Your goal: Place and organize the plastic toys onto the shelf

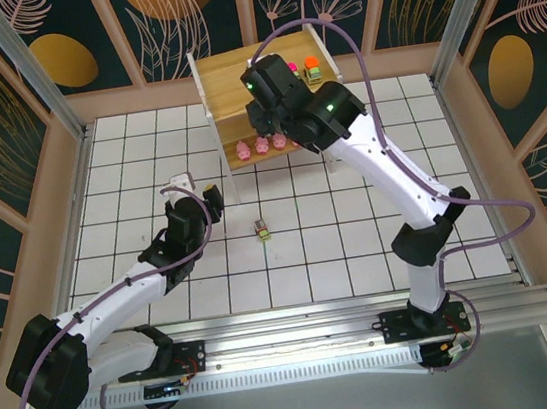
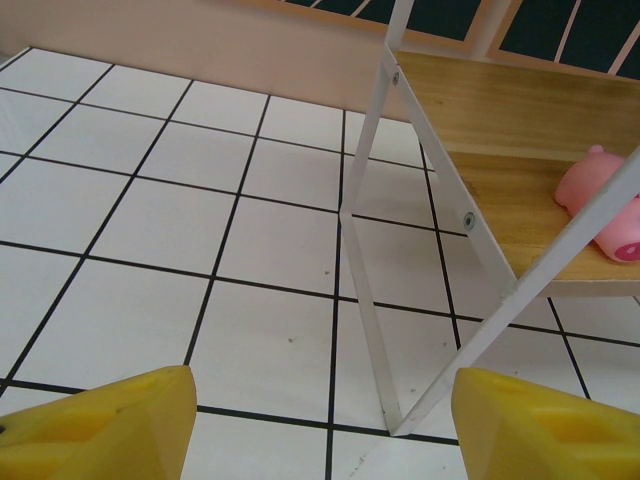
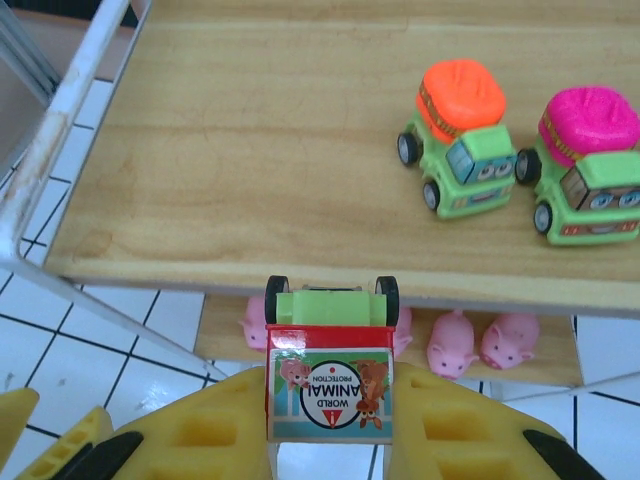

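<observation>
Right gripper (image 3: 330, 425): jaws closed on a green toy truck (image 3: 330, 390) with a printed box body, held at the front edge of the shelf (image 3: 250, 150), level with its upper board. On that board an orange-topped truck (image 3: 460, 135) and a pink-topped truck (image 3: 590, 165) stand side by side. Pink pigs (image 3: 452, 342) sit on the lower board. Left gripper (image 2: 325, 430): jaws apart, nothing between them, well above the tiled table (image 2: 150, 200) near a shelf leg. One small toy vehicle (image 1: 262, 229) lies on the table, well apart from the shelf.

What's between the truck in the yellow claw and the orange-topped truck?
Bare shelf board separates the held truck from the orange-topped truck, seen in the right wrist view.
</observation>
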You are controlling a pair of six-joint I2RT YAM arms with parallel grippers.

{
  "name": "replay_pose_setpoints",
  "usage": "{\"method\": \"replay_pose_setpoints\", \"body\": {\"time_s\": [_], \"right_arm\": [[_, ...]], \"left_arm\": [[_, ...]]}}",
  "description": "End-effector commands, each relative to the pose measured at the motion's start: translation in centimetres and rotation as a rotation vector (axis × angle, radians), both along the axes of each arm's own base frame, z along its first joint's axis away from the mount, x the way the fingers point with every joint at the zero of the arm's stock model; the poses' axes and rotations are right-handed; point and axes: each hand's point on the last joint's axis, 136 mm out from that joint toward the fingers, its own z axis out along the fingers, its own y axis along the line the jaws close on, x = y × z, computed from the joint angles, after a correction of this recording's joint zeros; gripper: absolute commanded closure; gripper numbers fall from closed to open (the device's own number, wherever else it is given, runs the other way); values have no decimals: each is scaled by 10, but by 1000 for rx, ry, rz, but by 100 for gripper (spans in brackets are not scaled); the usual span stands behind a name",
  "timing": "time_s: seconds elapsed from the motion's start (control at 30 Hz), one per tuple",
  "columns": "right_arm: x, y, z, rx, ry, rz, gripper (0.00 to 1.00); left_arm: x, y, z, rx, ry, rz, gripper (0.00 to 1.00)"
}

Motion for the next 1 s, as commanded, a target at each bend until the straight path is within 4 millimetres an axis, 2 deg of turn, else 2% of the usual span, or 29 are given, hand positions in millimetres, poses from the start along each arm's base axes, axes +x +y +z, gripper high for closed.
{"method": "replay_pose_setpoints", "body": {"time_s": [0.0,0.17,0.33,0.53,0.7,0.97], "right_arm": [[11,0,1,5,0,-7,85],[13,2,1,9,0,-8,85],[-2,-5,10,14,-11,-10,86],[-17,-7,-4,-12,15,-7,86],[-15,-11,-8,-13,13,-16,85],[4,-7,-6,1,9,-15,85]], "left_arm": [[2,3,5,-1,-15,12,31],[2,4,6,4,-17,16,31],[2,4,6,3,-17,15,31],[2,3,4,5,-11,12,31],[3,2,2,6,-6,13,31],[3,3,4,6,-11,15,31]]}}
